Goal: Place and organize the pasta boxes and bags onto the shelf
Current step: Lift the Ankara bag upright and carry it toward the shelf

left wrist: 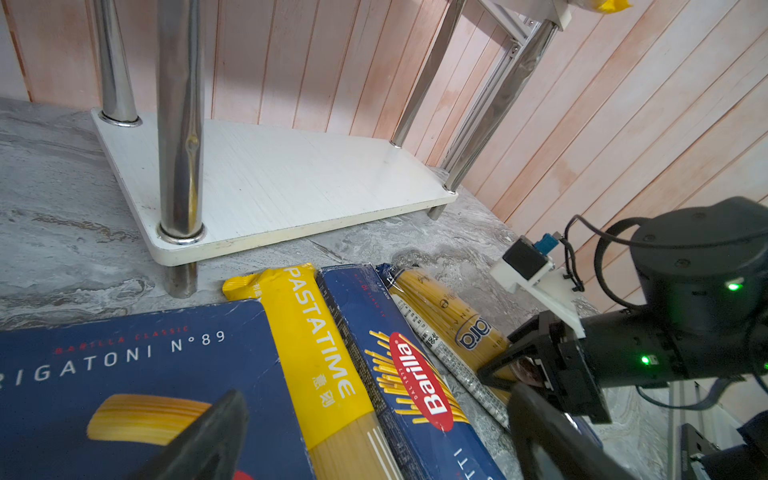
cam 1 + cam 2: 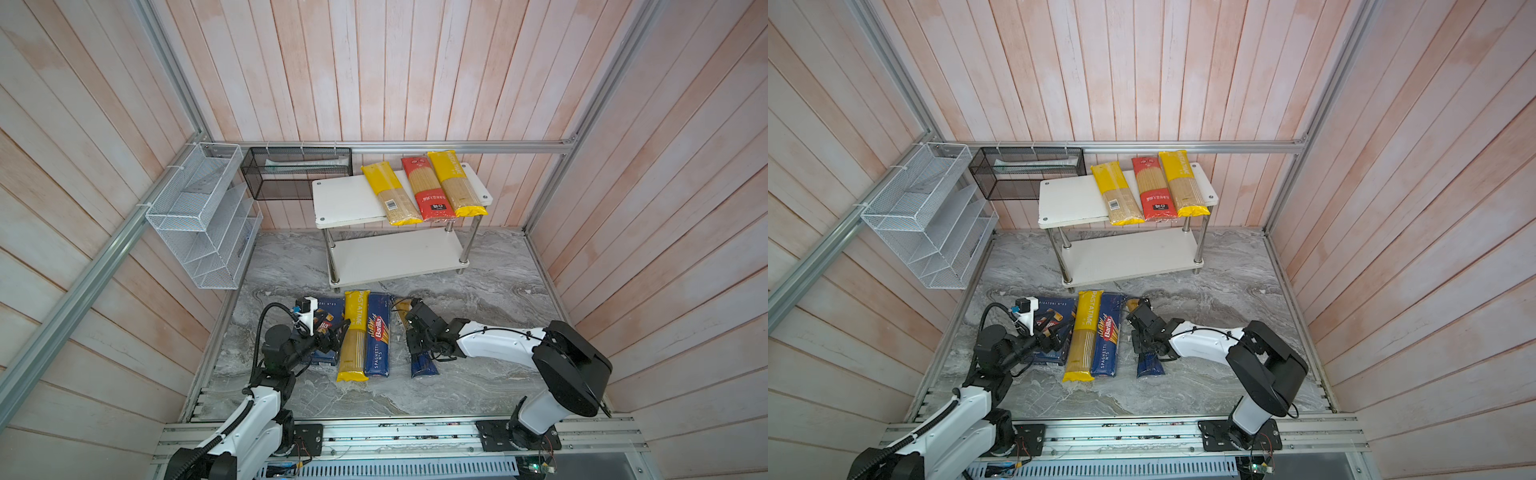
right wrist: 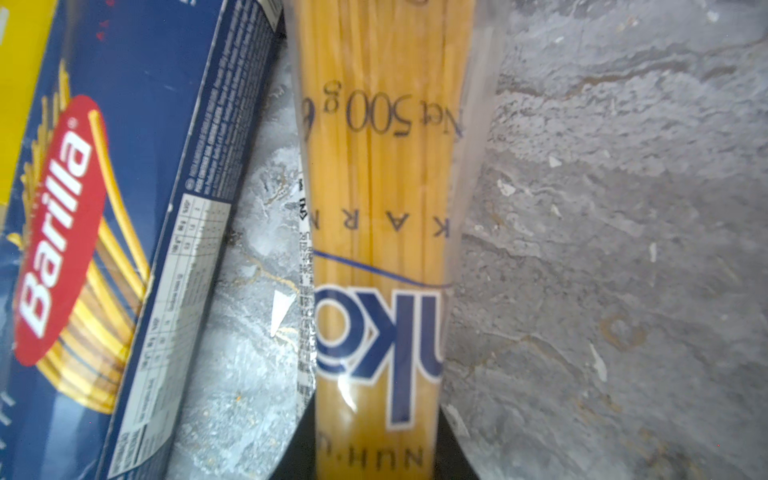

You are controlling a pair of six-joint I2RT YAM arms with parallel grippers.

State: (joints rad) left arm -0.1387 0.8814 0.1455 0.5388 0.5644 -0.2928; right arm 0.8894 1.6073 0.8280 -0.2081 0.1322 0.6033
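Note:
The shelf (image 2: 345, 199) stands at the back; its top board carries two yellow bags (image 2: 390, 193) (image 2: 455, 183) with a red bag (image 2: 428, 189) between them. On the marble floor lie the wide Barilla box (image 1: 124, 374), a yellow PASTATIME bag (image 2: 353, 336), the narrow Spaghetti box (image 2: 378, 334) and a clear bag with a dark blue end (image 2: 424, 365). My right gripper (image 3: 376, 457) is shut on the clear bag (image 3: 382, 208), one finger on each side. My left gripper (image 1: 374, 449) hangs open over the wide box (image 2: 328, 309) and the yellow bag.
A white wire mesh rack (image 2: 199, 216) hangs on the left wall and a black mesh basket (image 2: 291, 174) on the back wall beside the shelf. Plank walls close in three sides. An aluminium rail (image 2: 395, 432) with both arm bases runs along the front.

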